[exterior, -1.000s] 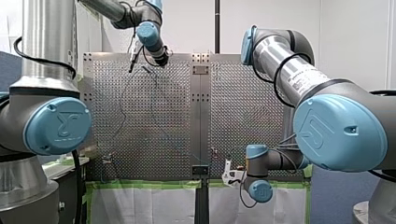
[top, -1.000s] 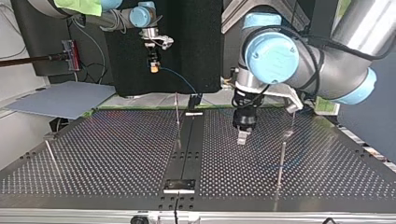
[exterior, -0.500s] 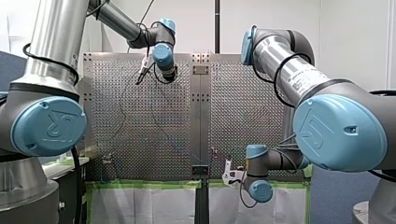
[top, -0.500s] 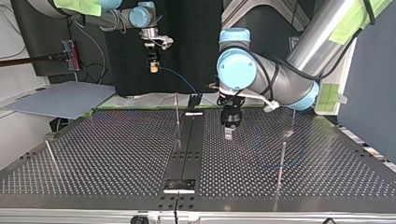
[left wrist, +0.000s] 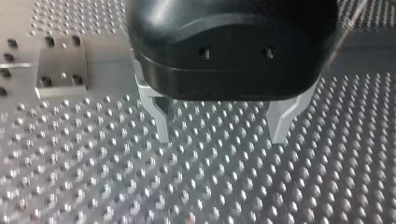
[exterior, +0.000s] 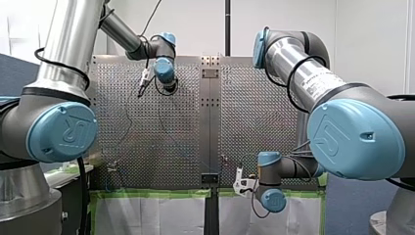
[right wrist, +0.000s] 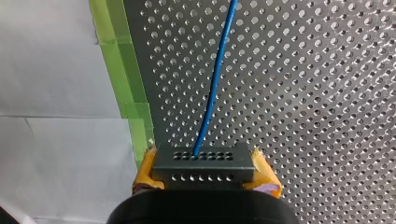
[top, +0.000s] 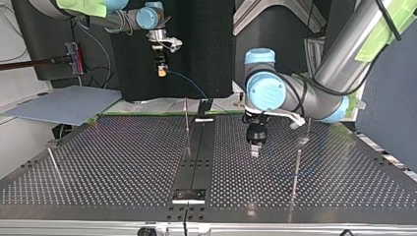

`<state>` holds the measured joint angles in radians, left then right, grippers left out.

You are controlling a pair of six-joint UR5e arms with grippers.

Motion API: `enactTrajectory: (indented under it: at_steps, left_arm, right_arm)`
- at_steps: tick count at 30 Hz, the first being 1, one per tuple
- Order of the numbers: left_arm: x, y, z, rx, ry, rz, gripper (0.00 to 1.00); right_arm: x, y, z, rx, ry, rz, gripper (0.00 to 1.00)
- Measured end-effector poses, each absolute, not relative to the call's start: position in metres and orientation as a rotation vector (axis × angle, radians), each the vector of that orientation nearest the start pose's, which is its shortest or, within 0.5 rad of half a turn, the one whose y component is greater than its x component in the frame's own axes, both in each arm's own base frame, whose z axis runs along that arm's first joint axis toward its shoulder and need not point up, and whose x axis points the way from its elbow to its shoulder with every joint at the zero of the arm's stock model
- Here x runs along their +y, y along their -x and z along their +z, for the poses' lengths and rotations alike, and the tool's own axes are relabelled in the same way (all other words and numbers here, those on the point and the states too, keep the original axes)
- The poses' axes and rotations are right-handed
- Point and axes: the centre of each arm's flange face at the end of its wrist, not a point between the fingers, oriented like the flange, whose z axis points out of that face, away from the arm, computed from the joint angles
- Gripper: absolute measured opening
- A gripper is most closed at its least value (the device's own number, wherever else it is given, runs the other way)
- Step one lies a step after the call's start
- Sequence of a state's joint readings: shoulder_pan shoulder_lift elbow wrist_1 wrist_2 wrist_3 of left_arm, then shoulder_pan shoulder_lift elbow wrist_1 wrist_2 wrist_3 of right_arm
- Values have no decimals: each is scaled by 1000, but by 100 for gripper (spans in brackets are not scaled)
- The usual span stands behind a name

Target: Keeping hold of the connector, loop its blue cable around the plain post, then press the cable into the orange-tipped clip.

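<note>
Front, top views opposed across table (top: 98,162)

We see the blue cable (right wrist: 212,88) run up to the connector (right wrist: 204,164); the front view shows it too thin to trace.

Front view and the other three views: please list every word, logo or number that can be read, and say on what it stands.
"UR", a tilted logo, on my left arm's cap.
A logo on my right arm's cap: turned, not readable.
Print on the label of my right arm: too small to read.
Top and wrist views: no text.
</note>
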<state>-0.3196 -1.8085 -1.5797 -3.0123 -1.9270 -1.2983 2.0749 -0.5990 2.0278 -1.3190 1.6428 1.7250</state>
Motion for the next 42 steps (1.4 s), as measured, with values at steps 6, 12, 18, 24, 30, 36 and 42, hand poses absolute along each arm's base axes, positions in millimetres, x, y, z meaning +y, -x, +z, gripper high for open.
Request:
enactTrajectory:
  at_steps: [6, 12, 18, 24, 30, 36, 42]
  left_arm:
    - [-258, -507, 371, 1671, -232, 352, 100]
    - [-256, -511, 373, 1650, -256, 392, 100]
    - [-260, -513, 374, 1620, -313, 421, 100]
    - [-258, -522, 360, 1619, -329, 504, 100]
    - [-258, -533, 334, 1640, -348, 603, 100]
    - [-255, -535, 332, 1646, -357, 690, 100]
    - [-252, -536, 333, 1640, -383, 755, 100]
  right_arm:
    - [-372, -349, -96, -1174, -1569, 1546, 0]
    - [-372, -349, -96, -1175, -1568, 1547, 0]
    - [-372, -350, -96, -1174, -1567, 1548, 0]
    - [-371, -350, -96, -1173, -1568, 1549, 0]
    - [-371, -351, -96, -1172, -1568, 1551, 0]
    - [-371, -350, -96, -1172, -1568, 1552, 0]
    - [-371, -351, -96, -1172, -1569, 1553, 0]
